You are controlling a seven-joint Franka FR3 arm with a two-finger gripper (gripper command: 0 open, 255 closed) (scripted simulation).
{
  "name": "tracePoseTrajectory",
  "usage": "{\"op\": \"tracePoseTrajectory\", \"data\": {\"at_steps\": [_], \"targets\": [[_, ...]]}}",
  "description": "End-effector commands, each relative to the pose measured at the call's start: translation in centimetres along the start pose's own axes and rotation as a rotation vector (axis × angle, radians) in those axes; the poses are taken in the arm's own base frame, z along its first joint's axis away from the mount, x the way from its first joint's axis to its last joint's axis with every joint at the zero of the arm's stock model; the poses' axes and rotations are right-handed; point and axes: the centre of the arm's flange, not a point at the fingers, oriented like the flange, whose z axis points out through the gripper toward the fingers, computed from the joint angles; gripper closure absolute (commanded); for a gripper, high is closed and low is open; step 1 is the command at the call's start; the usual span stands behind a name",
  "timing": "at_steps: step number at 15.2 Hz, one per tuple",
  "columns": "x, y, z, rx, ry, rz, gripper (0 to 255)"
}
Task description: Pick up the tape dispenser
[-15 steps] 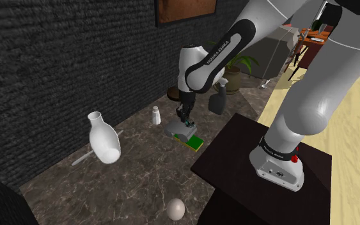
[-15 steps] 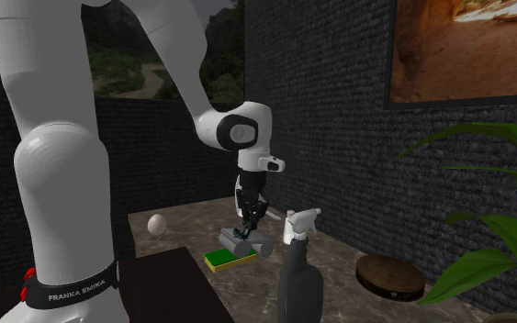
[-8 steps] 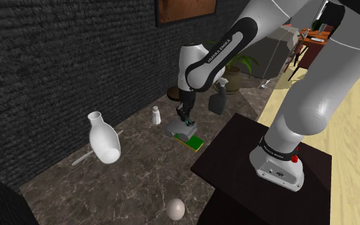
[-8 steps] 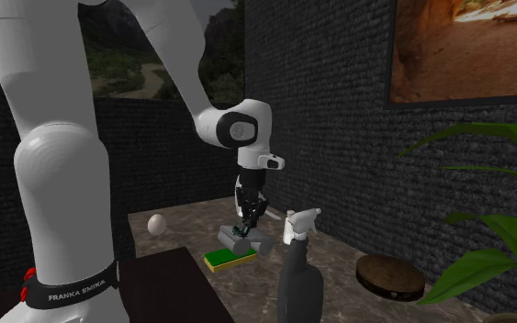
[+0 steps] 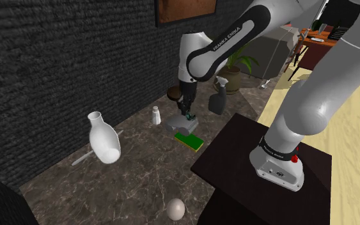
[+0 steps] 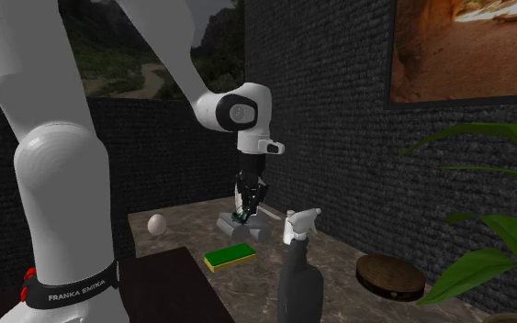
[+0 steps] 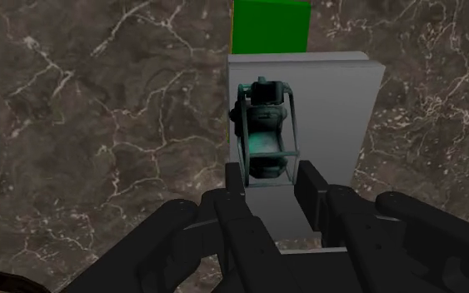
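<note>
The tape dispenser [image 7: 316,108] is a grey slab with a dark teal mechanism [image 7: 266,137] on top. My gripper [image 7: 272,187] is shut on that mechanism, one black finger on each side. In the shoulder view the dispenser [image 5: 178,124] hangs from the gripper [image 5: 186,117] a little above the marble counter. A green and yellow sponge [image 5: 190,140] lies just below and beside it. From the second exterior view the dispenser [image 6: 244,225] is in the air under the gripper [image 6: 241,217], apart from the sponge [image 6: 230,258].
A white vase [image 5: 105,142] and a small white shaker [image 5: 155,115] stand near the dark brick wall. A dark spray bottle [image 5: 218,97] is close on the far side. A white egg [image 5: 176,208] lies near the counter's front, and the dark stand [image 5: 236,160] borders the counter.
The arm has risen and carried the tape dispenser up off the sponge, which is now uncovered. The fingers have stayed shut on the dispenser.
</note>
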Motion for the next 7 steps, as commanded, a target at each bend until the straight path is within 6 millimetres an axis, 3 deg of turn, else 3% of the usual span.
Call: {"op": "tracePoseTrajectory", "data": {"at_steps": [1, 5, 7], "targets": [[0.0, 0.0, -1.0, 0.000, 0.000, 0.000, 255], [-0.1, -0.1, -3.1, 0.000, 0.000, 0.000, 255], [-0.1, -0.2, -3.2, 0.000, 0.000, 0.000, 255]]}}
